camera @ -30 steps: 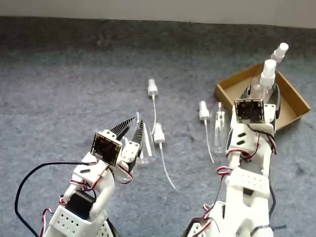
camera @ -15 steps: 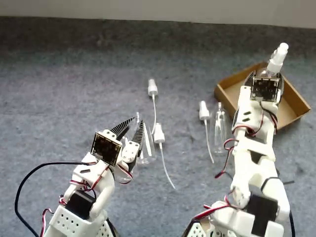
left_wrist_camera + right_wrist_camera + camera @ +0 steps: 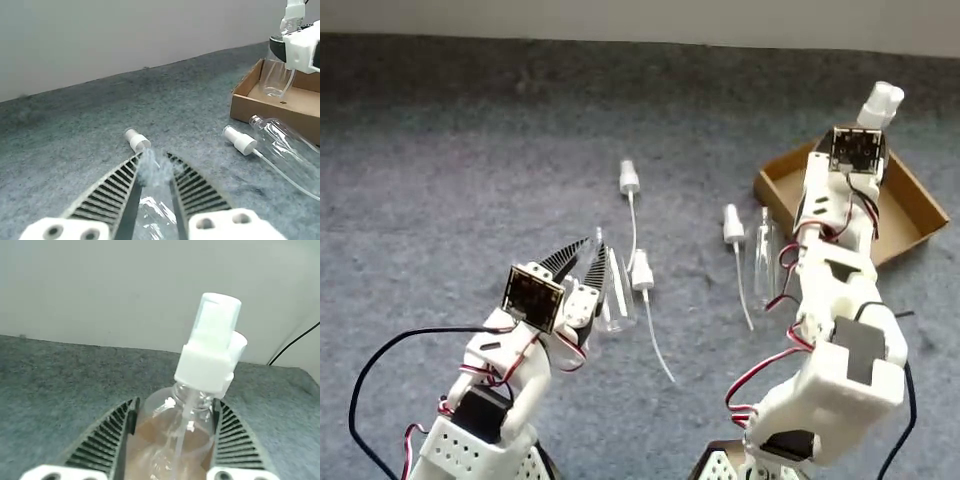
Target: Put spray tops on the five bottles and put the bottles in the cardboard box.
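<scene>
The cardboard box (image 3: 778, 187) sits near the bench's (image 3: 470, 150) right edge, its open top facing up. The right tool (image 3: 175, 410) hangs over the box's far part, pinching a capped bottle (image 3: 172, 432) upright by its shoulders. Whether the base touches the box floor cannot be told. A second white cap (image 3: 240, 343) peeks out just behind the first.

Just beside the box's near wall lie a bare bottle (image 3: 765, 252) and a loose spray top (image 3: 732, 222), side by side with its tube trailing toward the arms. Two more spray tops, one far (image 3: 629, 178) and one near (image 3: 642, 270), lie in the middle of the bench.

The left tool (image 3: 588, 262) is low at the near side, its fingers (image 3: 117, 187) pressed on either side of a clear bottle (image 3: 150, 172) at the neck end, just beside the near spray top.

The bench is covered in grey, felt-like carpet, with wide open ground to the left and toward the far edge. A pale wall (image 3: 620, 15) stands behind it. A black cable (image 3: 370, 370) loops off the left arm's base.
</scene>
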